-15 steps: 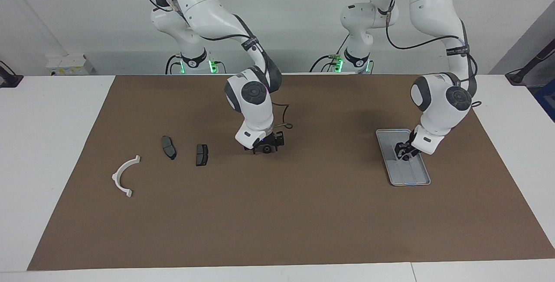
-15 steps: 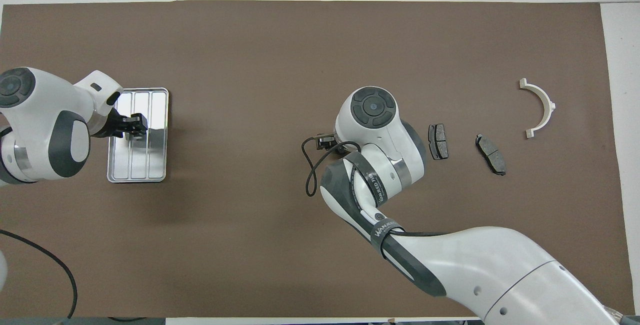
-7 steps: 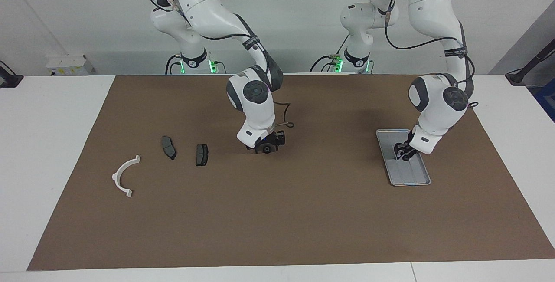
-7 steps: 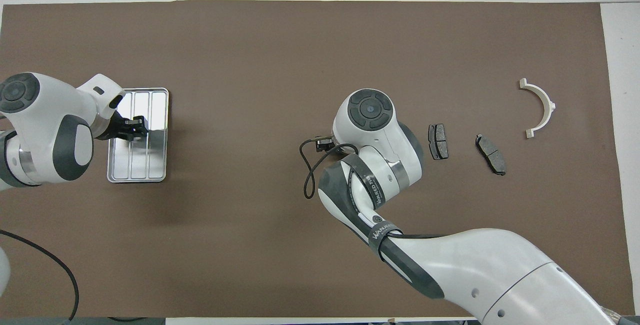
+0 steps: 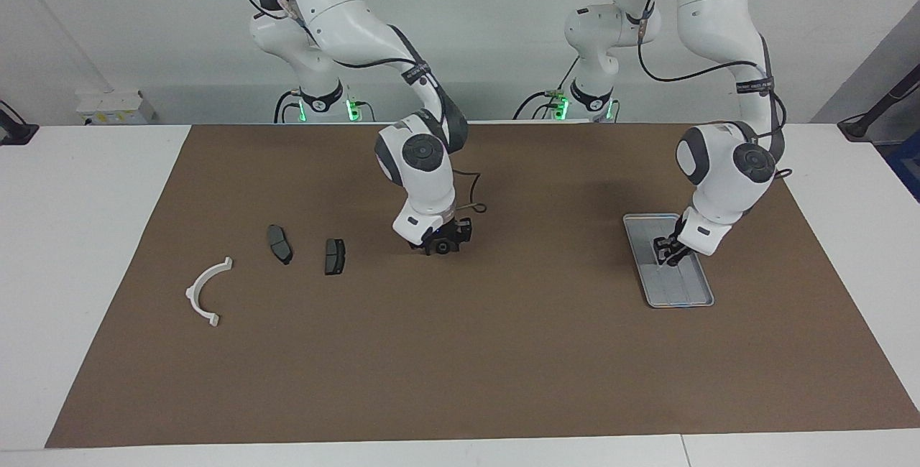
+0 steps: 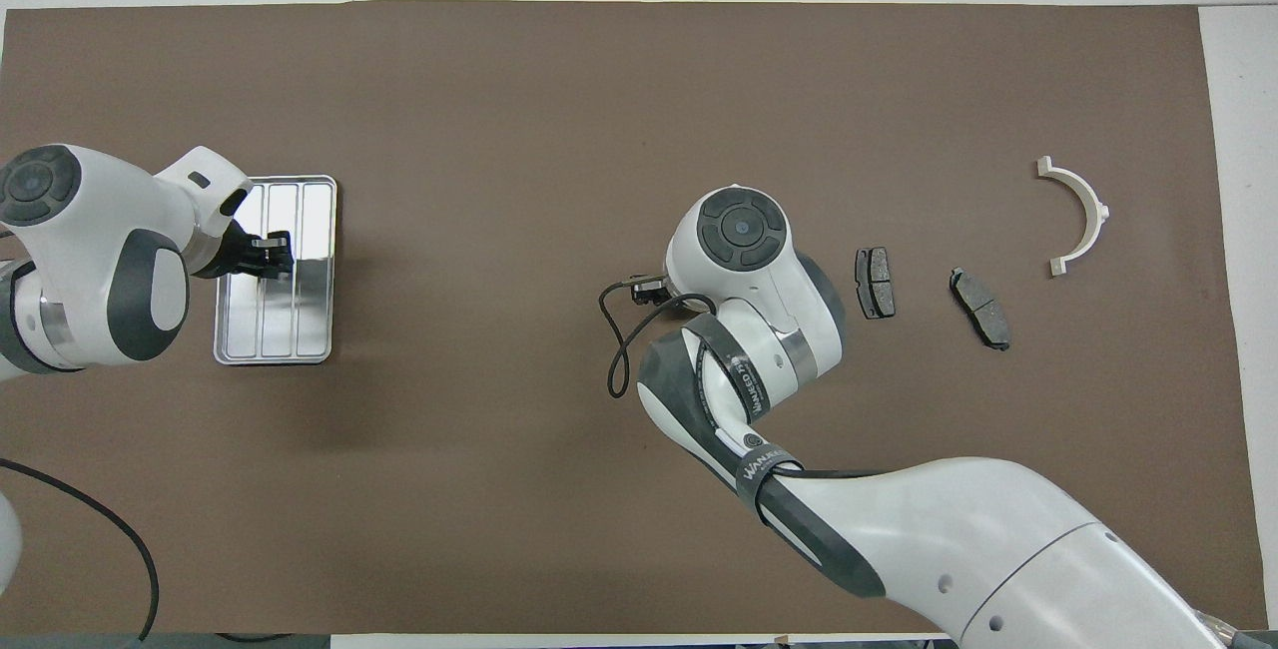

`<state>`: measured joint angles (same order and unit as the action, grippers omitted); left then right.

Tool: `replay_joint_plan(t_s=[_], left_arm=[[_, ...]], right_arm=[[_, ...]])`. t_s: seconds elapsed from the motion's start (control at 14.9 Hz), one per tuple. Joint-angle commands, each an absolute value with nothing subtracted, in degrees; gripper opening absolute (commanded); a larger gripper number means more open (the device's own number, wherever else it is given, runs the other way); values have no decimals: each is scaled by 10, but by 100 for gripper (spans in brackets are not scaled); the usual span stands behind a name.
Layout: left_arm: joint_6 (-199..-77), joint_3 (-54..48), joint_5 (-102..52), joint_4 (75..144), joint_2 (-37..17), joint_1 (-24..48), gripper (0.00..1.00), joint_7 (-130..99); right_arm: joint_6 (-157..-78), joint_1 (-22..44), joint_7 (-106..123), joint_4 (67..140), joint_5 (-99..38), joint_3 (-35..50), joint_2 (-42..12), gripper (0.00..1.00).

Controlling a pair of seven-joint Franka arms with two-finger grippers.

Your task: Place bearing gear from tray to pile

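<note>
Left gripper (image 5: 667, 254) (image 6: 268, 255) is low over the tray (image 5: 688, 296) (image 6: 310, 329), fingertips down inside its rim near the middle. Something small and dark sits between the fingertips; whether it is the gear or part of the gripper, I cannot tell. Jaws: partly apart.

The tray lies on the brown mat (image 5: 503, 352) (image 6: 559, 110) toward the left arm's end of the table, long side running away from the robots. Its ridged floor shows bare around the gripper.

Right gripper (image 5: 440, 243) is low at the middle of the mat, its wrist hiding it in the overhead view. Jaws: cannot tell. A black cable (image 5: 471, 197) (image 6: 614, 329) loops beside the wrist.

The pile lies toward the right arm's end: one dark brake pad (image 5: 334, 256) (image 6: 875, 282) near the right gripper, a second pad (image 5: 279, 243) (image 6: 979, 308) beside it, then the white curved bracket (image 5: 205, 293) (image 6: 1078, 215) nearest the table's end. All three lie apart, flat on the mat, well apart from the tray.
</note>
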<state>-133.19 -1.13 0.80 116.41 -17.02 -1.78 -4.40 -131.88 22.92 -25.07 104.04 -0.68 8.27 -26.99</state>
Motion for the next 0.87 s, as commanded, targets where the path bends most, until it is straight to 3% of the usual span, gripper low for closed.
replay_joint_plan(t_s=[0.0,0.07,0.47,0.81], left_arm=[[-1349,-11,18,1179,-168,-24,11,-40],[-1348,-11,18,1179,-168,-23,10,-40],[-1310,-12,18,1151,-168,-11,6,-71],[-1231,-14,12,1100,-168,67,6,-199]], right_arm=[[-1334,229,-255,1058,-11,86,-262,11],[-1333,229,-255,1056,-11,85,-263,0],[-1269,212,-245,1000,-7,83,-241,0],[-1142,93,-111,869,-8,83,-229,0]])
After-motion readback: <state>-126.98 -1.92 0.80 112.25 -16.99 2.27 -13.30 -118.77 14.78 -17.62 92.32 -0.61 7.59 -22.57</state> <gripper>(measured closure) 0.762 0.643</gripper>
